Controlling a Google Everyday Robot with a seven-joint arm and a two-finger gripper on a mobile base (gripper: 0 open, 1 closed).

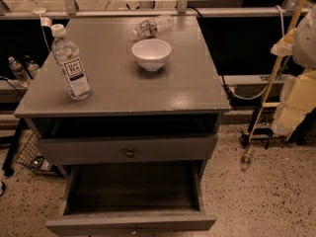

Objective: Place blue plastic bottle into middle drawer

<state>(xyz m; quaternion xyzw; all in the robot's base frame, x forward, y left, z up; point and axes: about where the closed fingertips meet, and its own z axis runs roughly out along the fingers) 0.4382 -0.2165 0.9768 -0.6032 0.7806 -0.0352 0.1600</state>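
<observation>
Nearest the camera, the middle drawer [131, 222] stands pulled well out from the foot of the cabinet; its dark inside lies open to view and nothing can be seen in it; its plain grey rim runs as wide as the cabinet. Just above and behind it sits a closed drawer face [163, 149] with a small round knob [130, 153] at its middle; over that face a dark open gap runs under the table [163, 90].

To the right, the claw [288, 116] hangs as a pale yellowish shape at the picture's right edge, over the speckled floor [256, 196]; it is well apart from the table and touches none of the things on it; it holds nothing that shows; it is wide open.

On the table's front left part stands the blue plastic bottle [73, 69]; it is upright on its base, its long axis vertical, its white cap [58, 30] uppermost; the white label with dark "TEA" lettering faces the camera. Further back, near the middle, sits a white bowl [151, 53], mouth up, well apart from the bottle. Beyond the bowl, near the far edge, a ridged clear bottle [154, 26] lies on its side, its long axis running left to right.
</observation>
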